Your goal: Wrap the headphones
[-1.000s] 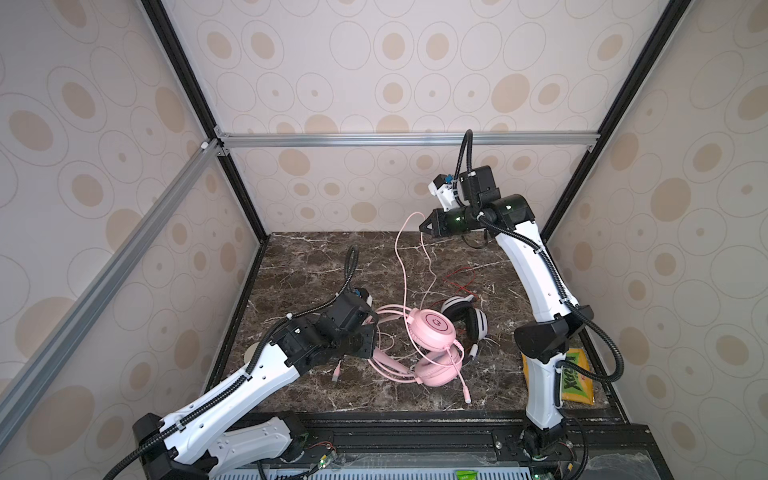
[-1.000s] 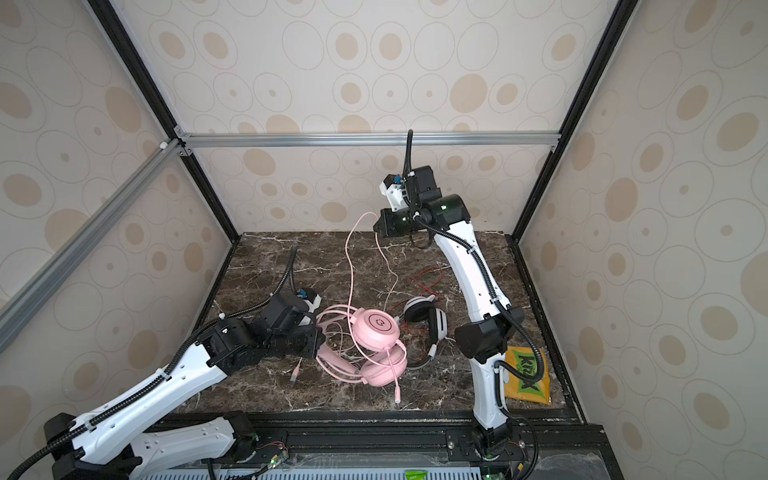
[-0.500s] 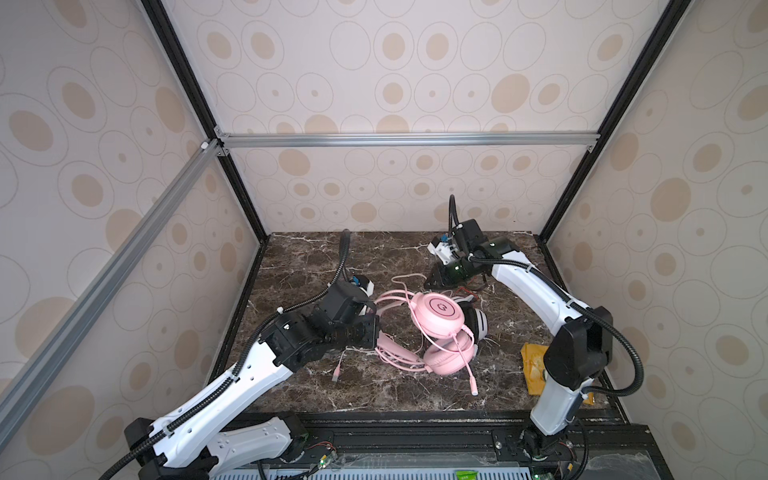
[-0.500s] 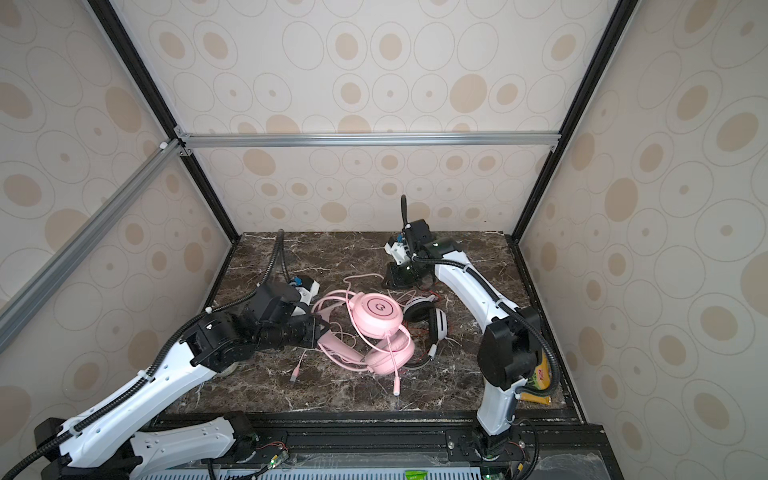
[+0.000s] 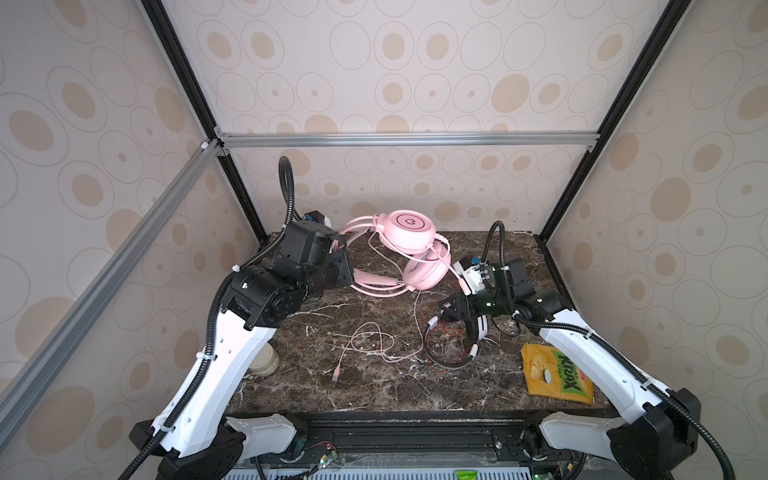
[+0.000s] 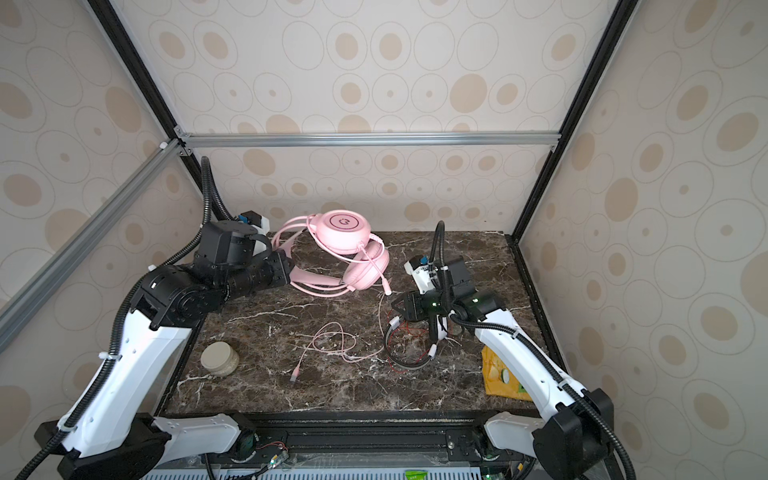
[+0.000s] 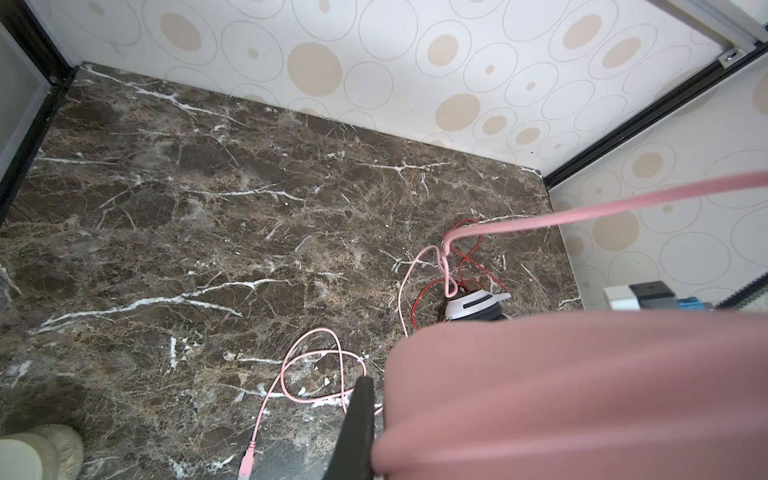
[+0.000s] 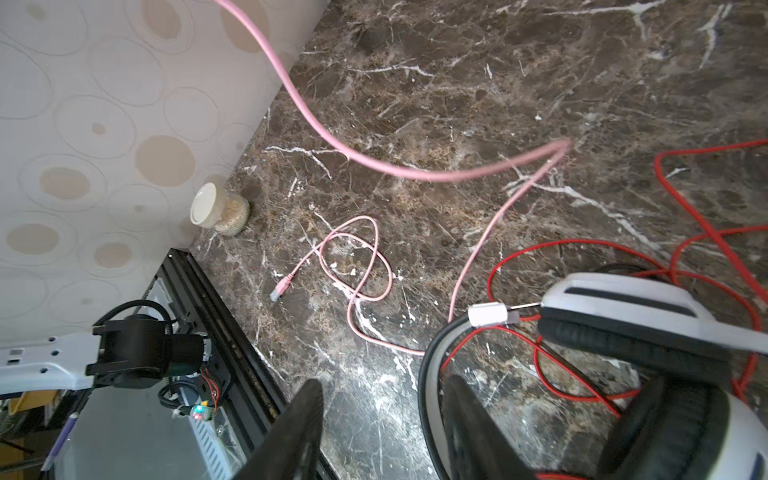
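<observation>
Your left gripper (image 5: 347, 268) is clamped tight on the headband of the pink headset (image 5: 411, 232) and holds it off the table (image 5: 374, 399). The pink cable (image 7: 602, 210) trails down to a loose loop on the marble. Your right gripper (image 8: 382, 390) stands with its fingers parted, gripping nothing. The white-and-black headset (image 8: 631, 307) lies on the table, its band well below the fingers.

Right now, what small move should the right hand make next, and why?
Probably reach for the pink cable and close on its loose slack: the right hand is open and empty, while the left hand holds the pink headset off the table.
</observation>
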{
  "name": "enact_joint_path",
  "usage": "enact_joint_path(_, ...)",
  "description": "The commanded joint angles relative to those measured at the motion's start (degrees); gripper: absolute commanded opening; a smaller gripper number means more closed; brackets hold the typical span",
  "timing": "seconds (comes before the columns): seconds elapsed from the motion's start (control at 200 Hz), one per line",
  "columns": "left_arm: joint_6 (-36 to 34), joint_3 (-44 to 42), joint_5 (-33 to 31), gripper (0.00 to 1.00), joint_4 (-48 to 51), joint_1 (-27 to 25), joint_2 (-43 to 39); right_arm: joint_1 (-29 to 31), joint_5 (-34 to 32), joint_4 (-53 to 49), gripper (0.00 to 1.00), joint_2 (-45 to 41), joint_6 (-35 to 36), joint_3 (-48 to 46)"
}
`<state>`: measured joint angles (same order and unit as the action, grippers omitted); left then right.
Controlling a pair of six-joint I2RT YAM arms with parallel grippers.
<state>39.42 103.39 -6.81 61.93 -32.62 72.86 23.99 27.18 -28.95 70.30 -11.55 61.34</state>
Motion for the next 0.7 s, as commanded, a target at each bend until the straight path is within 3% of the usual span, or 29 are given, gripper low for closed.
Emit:
enact_joint_path(0.0, 0.5, 5.3, -2.0, 0.00, 0.1, 0.6, 0.0, -0.2, -2.2, 2.7, 0.50, -0.4, 0.5, -1.9)
enact_joint_path(0.28, 0.2, 8.5, -1.3, 0.00, 0.3, 1.2, 1.7, 3.6, -6.2, 6.6, 0.51, 6.8, -0.7, 0.4)
enact_joint_path(0.54, 0.7, 13.7, -6.5, 0.00, 5.6, 1.5, 1.2, 6.9, -8.8, 8.0, 0.52, 17.7, -2.5, 8.8)
enact_joint_path(0.695, 1.1, 11.4, -1.3, 0.00, 2.2, 1.5, -4.1, 9.3, -7.9, 9.6, 0.53, 22.7, -1.3, 13.0)
